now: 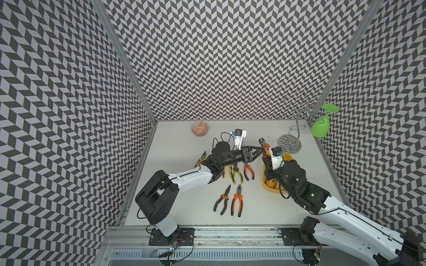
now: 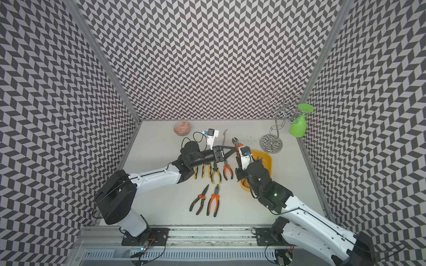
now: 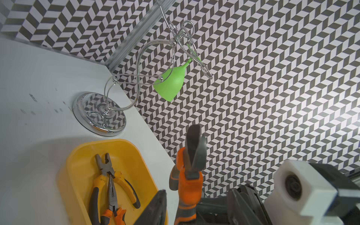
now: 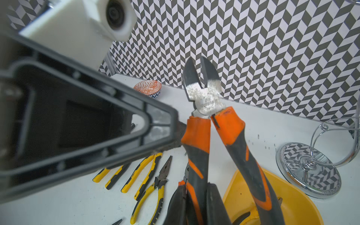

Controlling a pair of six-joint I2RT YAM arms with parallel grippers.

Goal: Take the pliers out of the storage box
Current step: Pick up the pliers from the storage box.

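Two pliers (image 3: 106, 171) are seen lying flat in the storage box (image 3: 128, 153), which is set close to the table's right edge, with the wire rack (image 3: 99, 115) standing just behind it. One pair of cutter pliers (image 4: 204, 97) with orange-and-black handles is held upright over the box's far left rim, one handle pinched between the pressed-in fingers of the right gripper (image 4: 195, 188). The left gripper (image 3: 197, 194) is extended in from the left, its jaws partly spread astride the upper handles. One fingertip (image 4: 175, 136) is seen touching the orange grip, and a gap shows on the other side. A row of loose pliers (image 2: 215, 168) is laid partly under the left arm, and two more are placed nearer the front edge. Bare tabletop (image 2: 230, 221) is seen along the front rail and between the row and the patterned bowl (image 2: 182, 128).
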